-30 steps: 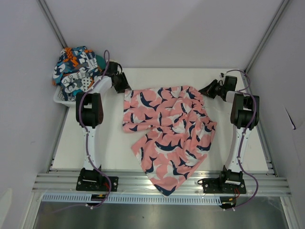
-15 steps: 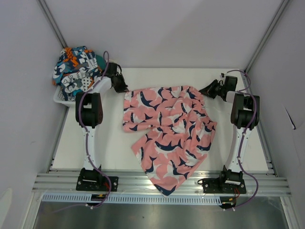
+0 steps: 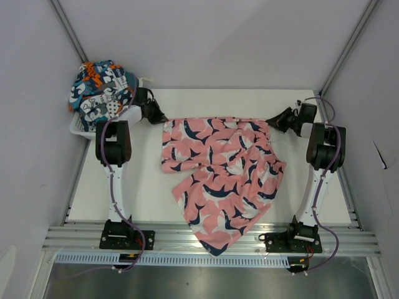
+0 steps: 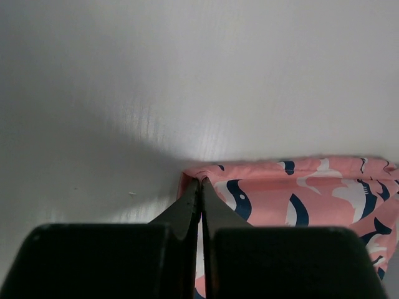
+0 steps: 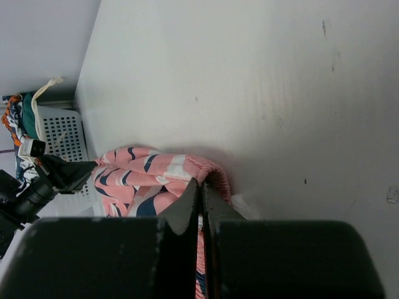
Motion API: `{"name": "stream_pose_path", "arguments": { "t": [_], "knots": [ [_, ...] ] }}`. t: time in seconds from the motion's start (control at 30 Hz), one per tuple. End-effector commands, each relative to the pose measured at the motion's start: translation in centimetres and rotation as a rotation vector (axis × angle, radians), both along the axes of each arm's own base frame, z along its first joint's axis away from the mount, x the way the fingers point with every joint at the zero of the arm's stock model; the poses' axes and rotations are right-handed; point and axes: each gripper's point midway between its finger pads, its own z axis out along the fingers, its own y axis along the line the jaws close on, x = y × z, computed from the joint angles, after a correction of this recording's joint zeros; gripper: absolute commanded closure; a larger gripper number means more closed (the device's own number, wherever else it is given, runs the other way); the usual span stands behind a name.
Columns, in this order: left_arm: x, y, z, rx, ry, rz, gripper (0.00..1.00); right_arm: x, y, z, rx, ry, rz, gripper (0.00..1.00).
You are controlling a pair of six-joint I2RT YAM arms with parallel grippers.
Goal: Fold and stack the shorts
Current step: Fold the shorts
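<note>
Looking down from the overhead view, you see the pink shorts point(image 3: 221, 174) spread shark-print side up across the middle of the white table point(image 3: 143, 187); their far edge runs almost straight from one arm to the other, while the near part lies rumpled and narrows to a tip at the table's near edge.

Left gripper point(image 3: 159, 116): jaws pressed together on the far left corner of the pink shorts; in the left wrist view you see the black fingers meeting with a fold of pink fabric caught at their tips, low over the table.

Right gripper point(image 3: 274, 121): jaws likewise together, clamped on the far right corner of the same garment; in the right wrist view you see the gathered, elastic-looking edge bunched around the closed fingertips.

Patchwork shorts point(image 3: 100, 87): heaped, unfolded, in a white perforated basket point(image 3: 78, 128) at the far left corner, beside the table's edge; the heap rises above the basket's rim and lies just behind the left gripper, apart from the pink shorts.
</note>
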Motion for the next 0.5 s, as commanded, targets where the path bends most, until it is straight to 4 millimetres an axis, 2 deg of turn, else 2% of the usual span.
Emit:
{"name": "stream_pose_path", "arguments": {
  "t": [0.0, 0.13, 0.23, 0.27, 0.37, 0.4, 0.43, 0.47],
  "knots": [
    [0.7, 2.2, 2.3, 0.033, -0.047, 0.064, 1.00, 1.7, -3.1, 3.5, -0.049, -0.103, -0.083, 1.00],
    [0.7, 2.3, 2.3, 0.035, -0.050, 0.066, 1.00, 2.5, -2.1, 4.1, -0.083, -0.115, -0.059, 1.00],
    [0.7, 2.3, 2.4, 0.045, -0.055, 0.074, 1.00, 3.8, -1.9, 5.4, -0.153, -0.128, -0.030, 1.00],
    [0.8, 2.3, 2.8, 0.048, -0.060, 0.079, 1.00, 4.4, -1.6, 6.6, -0.150, -0.150, -0.031, 1.00],
    [1.0, 2.3, 3.4, 0.065, -0.065, 0.094, 1.00, 5.5, -1.3, 7.5, -0.129, -0.174, -0.031, 1.00],
    [1.0, 2.3, 3.8, 0.069, -0.068, 0.099, 1.00, 6.2, -1.3, 8.4, -0.124, -0.192, -0.039, 1.00],
    [1.1, 2.4, 4.1, 0.083, -0.074, 0.113, 1.00, 6.6, -1.4, 7.9, -0.121, -0.187, -0.049, 1.00],
    [1.3, 2.4, 4.3, 0.082, -0.075, 0.119, 1.00, 7.0, -1.7, 8.0, -0.127, -0.188, -0.067, 0.96]
  ]
}}
